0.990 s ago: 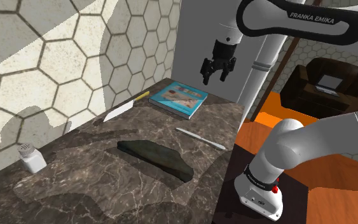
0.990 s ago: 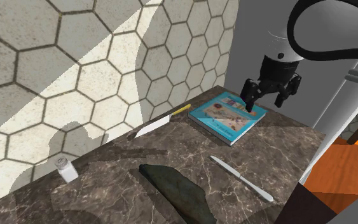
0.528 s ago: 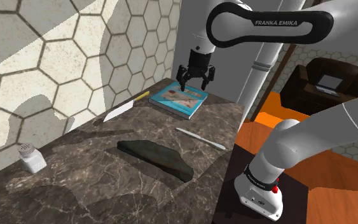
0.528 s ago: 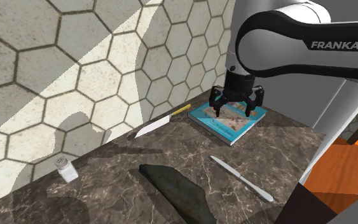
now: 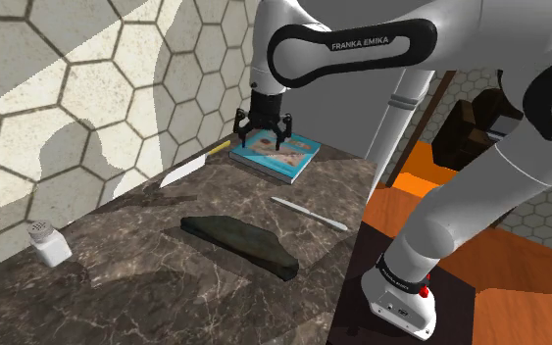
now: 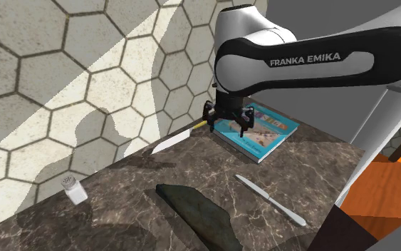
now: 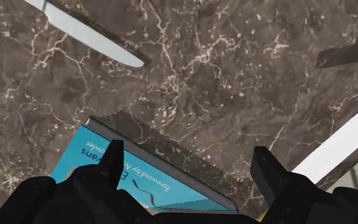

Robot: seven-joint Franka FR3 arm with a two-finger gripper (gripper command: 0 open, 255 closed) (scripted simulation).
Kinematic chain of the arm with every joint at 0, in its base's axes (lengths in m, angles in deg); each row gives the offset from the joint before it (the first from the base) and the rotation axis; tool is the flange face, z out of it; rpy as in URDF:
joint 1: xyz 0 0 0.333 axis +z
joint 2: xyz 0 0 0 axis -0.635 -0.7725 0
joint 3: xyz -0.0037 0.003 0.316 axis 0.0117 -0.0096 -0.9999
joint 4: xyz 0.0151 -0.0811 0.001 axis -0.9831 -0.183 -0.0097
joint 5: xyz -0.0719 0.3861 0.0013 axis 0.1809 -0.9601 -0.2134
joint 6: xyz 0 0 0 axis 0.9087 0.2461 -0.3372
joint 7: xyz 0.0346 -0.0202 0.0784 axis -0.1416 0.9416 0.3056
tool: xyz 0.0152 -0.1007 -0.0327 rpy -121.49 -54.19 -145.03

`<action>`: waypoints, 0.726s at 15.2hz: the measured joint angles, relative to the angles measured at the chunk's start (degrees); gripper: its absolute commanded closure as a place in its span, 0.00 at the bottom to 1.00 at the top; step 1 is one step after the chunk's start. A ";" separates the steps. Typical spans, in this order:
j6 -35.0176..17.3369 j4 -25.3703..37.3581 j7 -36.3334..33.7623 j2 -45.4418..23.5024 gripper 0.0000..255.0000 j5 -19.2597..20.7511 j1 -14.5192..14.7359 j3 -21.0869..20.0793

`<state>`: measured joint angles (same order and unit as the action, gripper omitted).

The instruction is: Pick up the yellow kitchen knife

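Observation:
The knife (image 5: 193, 164) has a yellow handle and a white blade and lies flat on the dark marble counter beside the hexagon-tiled wall. It also lies in the second exterior view (image 6: 181, 135), and its white blade (image 7: 339, 143) crosses the wrist view off to one side of the fingers. My gripper (image 5: 262, 143) hangs open, pointing down, over the edge of a teal book (image 5: 298, 157) nearest the knife handle. In the second exterior view the gripper (image 6: 226, 123) is just past the handle's tip. The fingers (image 7: 187, 156) stand wide apart with nothing between them.
The teal book (image 6: 266, 135) lies at the counter's far corner. A grey table knife (image 5: 308, 213) and a dark wedge-shaped slab (image 5: 239, 242) lie mid-counter. A white shaker (image 5: 46, 242) stands near the wall. The counter's edge drops off toward the stand.
The arm has swung to the shoulder view's left and come lower, from beyond the book's far side to over its edge beside the knife handle. The fingers stayed open.

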<state>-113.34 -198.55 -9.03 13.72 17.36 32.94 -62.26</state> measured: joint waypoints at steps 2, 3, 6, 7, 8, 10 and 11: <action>-1.19 3.49 -5.22 -4.94 0.00 1.23 -0.47 -1.47; -1.99 4.44 -7.51 -6.84 0.00 1.76 -0.67 -1.87; -2.77 10.33 -15.29 -14.10 0.00 4.21 -0.60 -3.21; -3.42 11.70 -17.61 -16.34 0.00 5.03 -0.52 -3.32; -3.37 14.35 -20.17 -19.20 0.00 6.12 -0.21 -3.48; -4.04 18.02 -24.57 -23.93 0.00 7.85 0.37 -3.23; -3.85 20.59 -26.89 -26.51 0.00 8.77 0.93 -3.07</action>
<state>-117.19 -177.96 -35.92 -12.79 26.13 33.87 -65.34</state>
